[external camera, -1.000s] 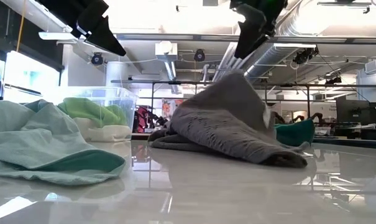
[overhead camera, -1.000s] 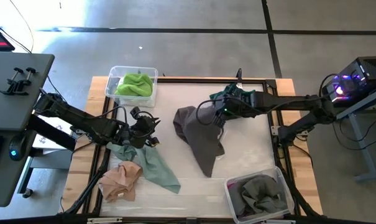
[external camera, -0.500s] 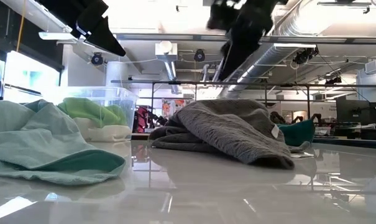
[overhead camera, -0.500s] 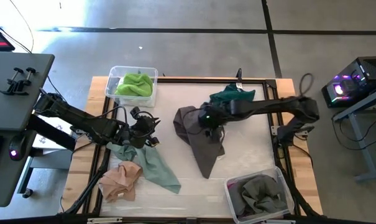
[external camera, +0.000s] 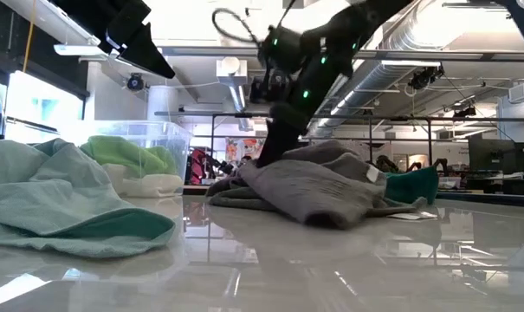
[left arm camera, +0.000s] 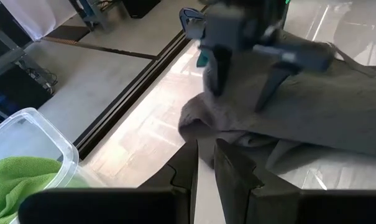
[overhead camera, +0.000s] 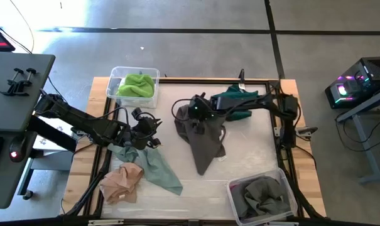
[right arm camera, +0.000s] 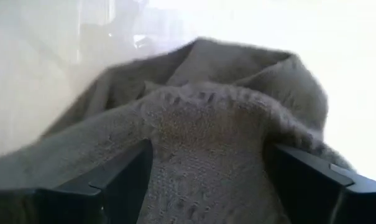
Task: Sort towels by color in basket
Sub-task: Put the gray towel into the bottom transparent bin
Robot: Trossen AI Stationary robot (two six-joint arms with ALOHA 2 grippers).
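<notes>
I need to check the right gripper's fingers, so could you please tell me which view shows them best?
The left wrist view: the right gripper stands open over the crumpled grey towel. The right wrist view shows only both finger edges, the high view and low view mostly its body.

Dark side table [overhead camera: 17, 75] with clamps [overhead camera: 17, 80], lit computer [overhead camera: 359, 85].

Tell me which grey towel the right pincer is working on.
The grey towel spread loose on the middle of the table; the open right pincer straddles its far edge. The other grey towel lies bunched in the near-right bin, untouched.
</notes>
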